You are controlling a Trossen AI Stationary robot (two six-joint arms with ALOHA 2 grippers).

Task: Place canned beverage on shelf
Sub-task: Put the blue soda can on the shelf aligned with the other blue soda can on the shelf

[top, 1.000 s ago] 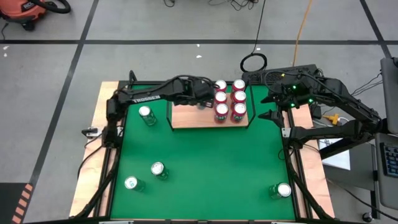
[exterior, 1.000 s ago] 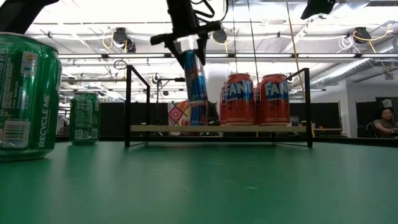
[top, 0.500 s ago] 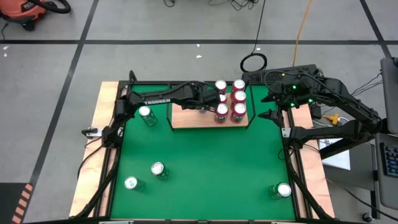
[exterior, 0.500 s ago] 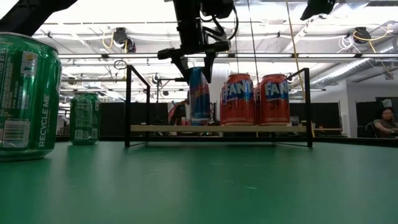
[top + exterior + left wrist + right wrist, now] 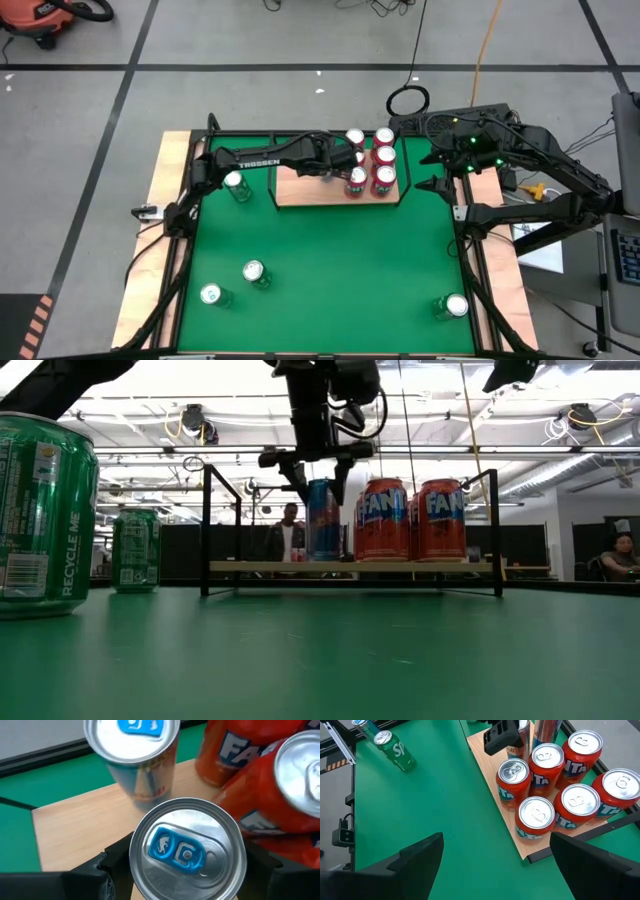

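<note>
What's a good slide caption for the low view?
Left gripper straddles a blue can on the shelf beside orange cans.

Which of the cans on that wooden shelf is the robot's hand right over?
The slim blue can at the left end of the shelf, under the left gripper. The others there are fatter orange Fanta cans.

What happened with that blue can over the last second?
The left tool lowered the blue can from a tilted hold onto the shelf, beside the orange cans. The can now stands upright and the fingers are spreading around its top. The right tool, the orange cans and the green cans on the table stayed put.
</note>
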